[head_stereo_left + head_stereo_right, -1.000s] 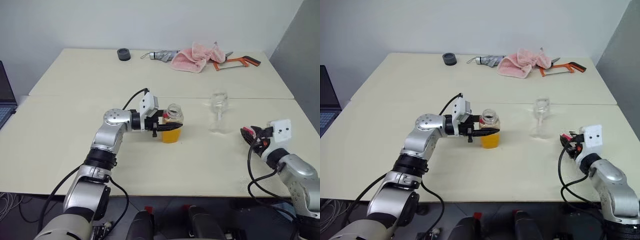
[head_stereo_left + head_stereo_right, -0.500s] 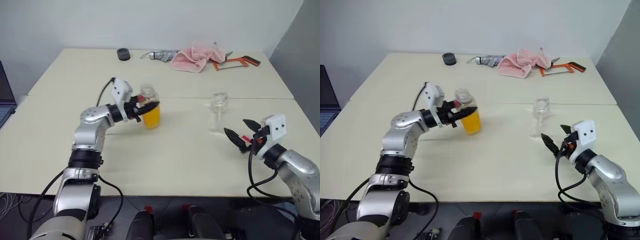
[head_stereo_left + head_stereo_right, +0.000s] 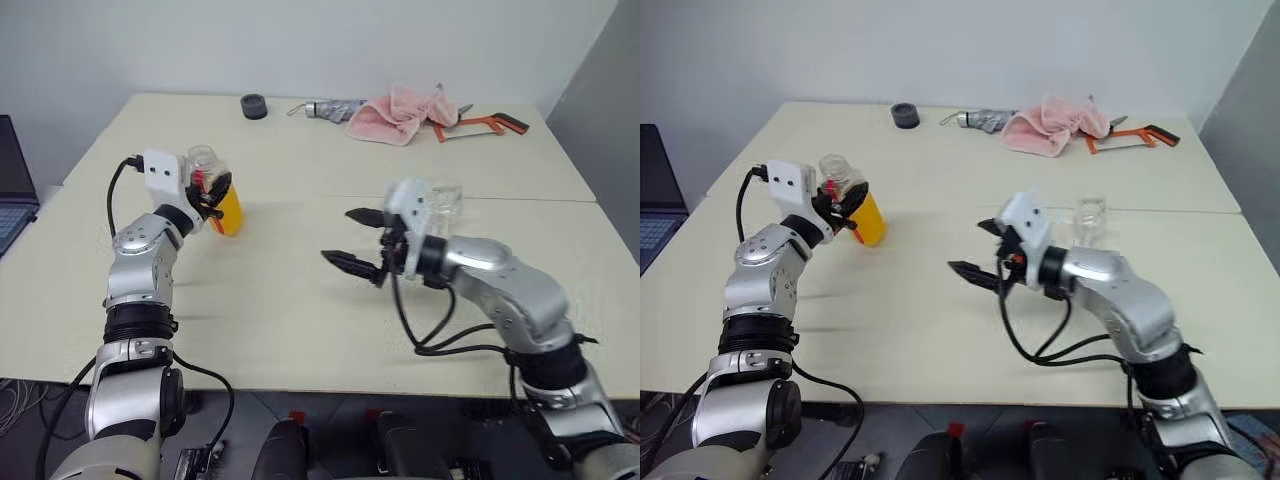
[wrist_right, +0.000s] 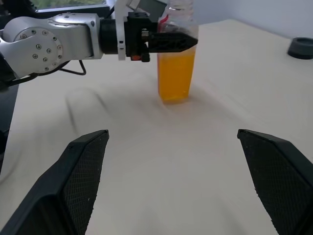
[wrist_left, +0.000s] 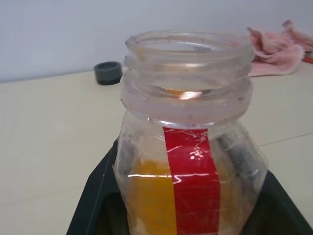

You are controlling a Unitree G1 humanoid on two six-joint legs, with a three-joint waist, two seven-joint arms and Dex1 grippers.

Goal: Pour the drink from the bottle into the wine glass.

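We see the left gripper clenched around the bottle, holding it upright above the table over at about nine o'clock in the head view. The bottle's mouth is uncapped, and the drink fills its lower part, orange behind a red label strip. Our right gripper hangs near the table's middle with its fingers spread wide and nothing between them, pointing toward nine o'clock at the bottle. The wine glass stands just behind the right forearm, at about two o'clock. A pink cloth lies at the far edge.
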